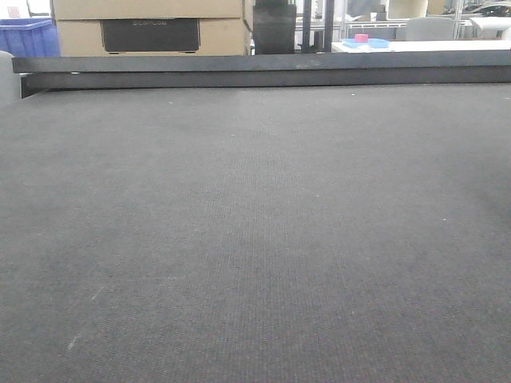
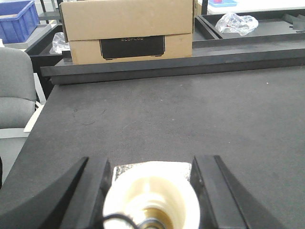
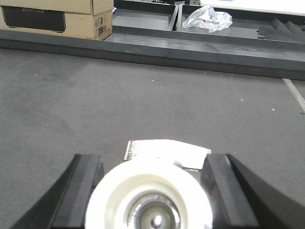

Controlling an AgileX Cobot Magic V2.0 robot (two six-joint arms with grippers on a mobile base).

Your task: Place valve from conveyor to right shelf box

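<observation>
No valve shows on the conveyor (image 1: 255, 239), near edge to far rail (image 1: 263, 70), so can't say which arm's nearer; my left gripper (image 2: 152, 163) & right gripper (image 3: 153, 160) each have jaws apart w/ a pale round part (image 2: 151, 200) between, held or not I can't tell.

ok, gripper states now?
Left gripper: jaws flank a cream round part; grip cannot be told.
Right gripper: jaws flank a white disc; cannot be told.

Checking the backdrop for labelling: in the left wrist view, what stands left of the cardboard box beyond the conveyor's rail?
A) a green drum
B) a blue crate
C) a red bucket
B: a blue crate sits at top left, apart from the cardboard box.
</observation>
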